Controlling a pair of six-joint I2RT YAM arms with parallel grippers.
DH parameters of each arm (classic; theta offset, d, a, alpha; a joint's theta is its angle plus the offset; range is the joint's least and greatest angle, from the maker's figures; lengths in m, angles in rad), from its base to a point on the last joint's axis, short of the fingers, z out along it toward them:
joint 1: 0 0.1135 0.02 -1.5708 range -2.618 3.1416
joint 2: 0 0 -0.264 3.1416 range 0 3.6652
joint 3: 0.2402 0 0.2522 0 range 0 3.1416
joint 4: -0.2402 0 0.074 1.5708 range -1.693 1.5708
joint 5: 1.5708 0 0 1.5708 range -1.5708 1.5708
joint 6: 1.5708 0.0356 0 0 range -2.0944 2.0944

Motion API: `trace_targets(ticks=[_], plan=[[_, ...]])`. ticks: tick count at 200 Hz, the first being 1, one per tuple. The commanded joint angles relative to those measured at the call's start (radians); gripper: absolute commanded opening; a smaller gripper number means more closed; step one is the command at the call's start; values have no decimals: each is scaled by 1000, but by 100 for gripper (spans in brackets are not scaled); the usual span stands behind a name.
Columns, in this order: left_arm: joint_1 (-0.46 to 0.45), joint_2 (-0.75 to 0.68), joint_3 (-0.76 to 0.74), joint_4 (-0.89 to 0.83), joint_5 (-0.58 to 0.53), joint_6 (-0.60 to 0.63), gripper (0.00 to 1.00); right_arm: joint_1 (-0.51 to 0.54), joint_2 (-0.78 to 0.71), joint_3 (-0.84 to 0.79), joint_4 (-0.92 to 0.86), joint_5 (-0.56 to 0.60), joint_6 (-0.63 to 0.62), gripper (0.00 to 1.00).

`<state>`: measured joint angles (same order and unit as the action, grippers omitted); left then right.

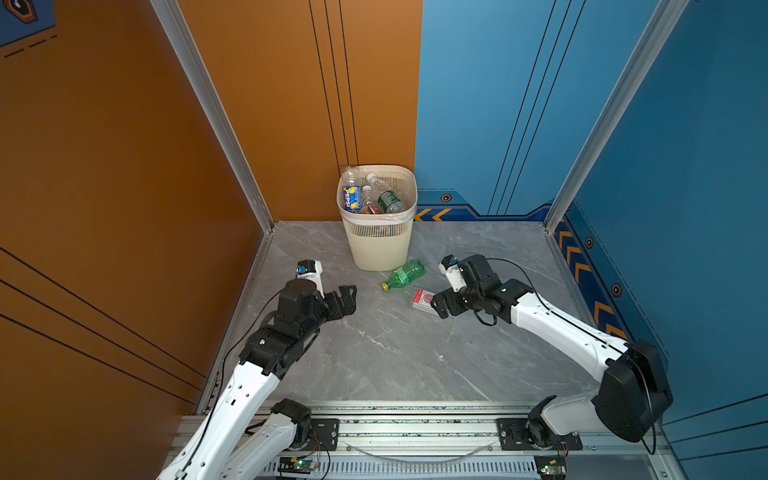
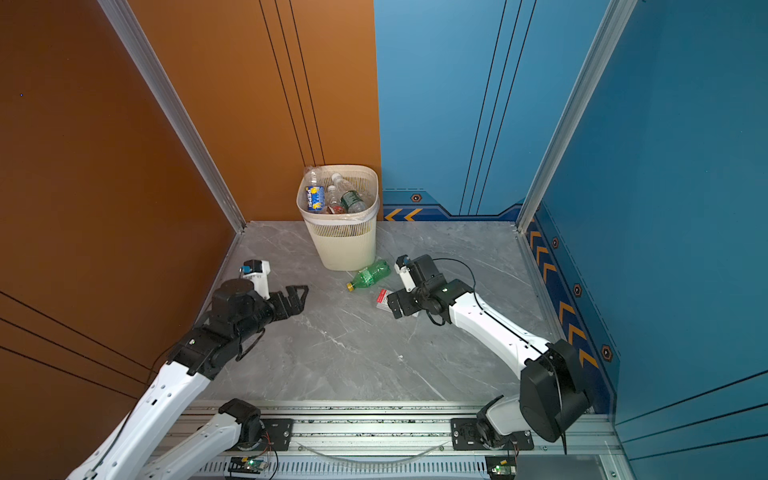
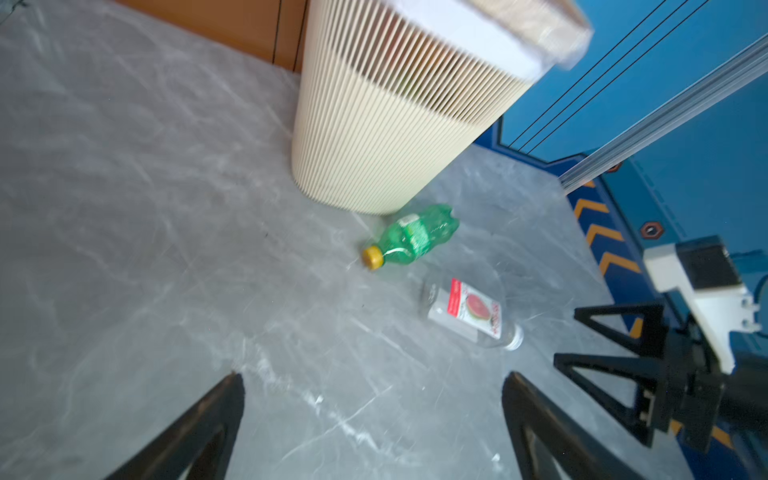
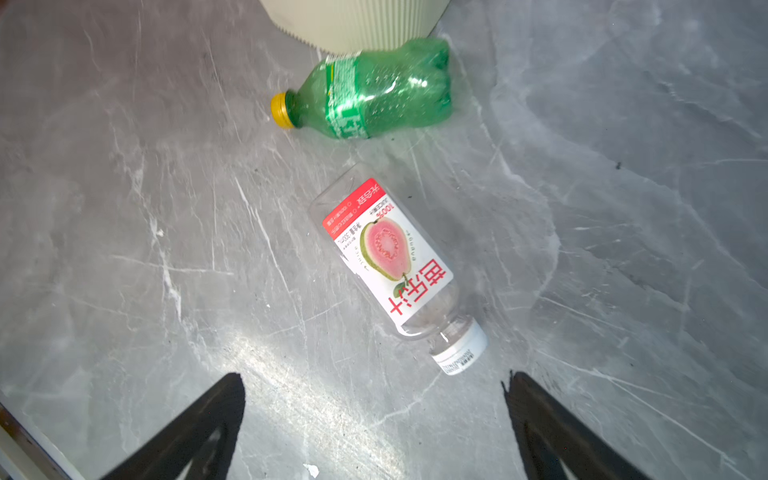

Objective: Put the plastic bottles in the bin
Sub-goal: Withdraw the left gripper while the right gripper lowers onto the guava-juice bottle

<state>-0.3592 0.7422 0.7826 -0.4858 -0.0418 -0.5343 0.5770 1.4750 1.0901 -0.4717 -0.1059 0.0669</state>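
Note:
The cream slatted bin [image 1: 378, 249] stands at the back wall with several plastic bottles inside, one a Pepsi bottle [image 1: 351, 198]. A green bottle with a yellow cap [image 1: 405, 274] lies on the floor at the bin's foot. Beside it lies a clear bottle with a red and white guava label [image 4: 390, 257]. My right gripper [image 4: 374, 378] is open just short of that clear bottle's white cap, nothing between its fingers. My left gripper [image 1: 348, 291] hangs open and empty left of the green bottle [image 3: 411, 237].
The grey marble floor [image 1: 374, 353] is bounded by an orange wall on the left and a blue wall on the right, with the wall behind half orange, half blue. An aluminium rail [image 1: 415, 428] carrying both arm bases runs along the front edge.

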Motion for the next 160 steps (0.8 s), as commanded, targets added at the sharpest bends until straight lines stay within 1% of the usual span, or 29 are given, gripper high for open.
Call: trace_targets(ticks=[1, 17, 46, 86, 142, 160], plan=[[11, -93, -36, -61, -57, 16, 98, 1, 66, 54, -10, -8, -107, 99], [13, -136, -63, -90, -61, 3, 98, 2, 125, 92, -11, -26, -142, 100], [19, -187, -90, -135, -67, -18, 98, -2, 218, 138, -2, -14, -170, 99], [30, -203, -103, -151, -64, -26, 97, -11, 338, 186, 1, -10, -189, 99], [47, -187, -97, -152, -55, -24, 97, -22, 413, 189, 37, 2, -173, 100], [53, -187, -98, -152, -50, -25, 98, -22, 428, 188, 44, 0, -165, 98]])
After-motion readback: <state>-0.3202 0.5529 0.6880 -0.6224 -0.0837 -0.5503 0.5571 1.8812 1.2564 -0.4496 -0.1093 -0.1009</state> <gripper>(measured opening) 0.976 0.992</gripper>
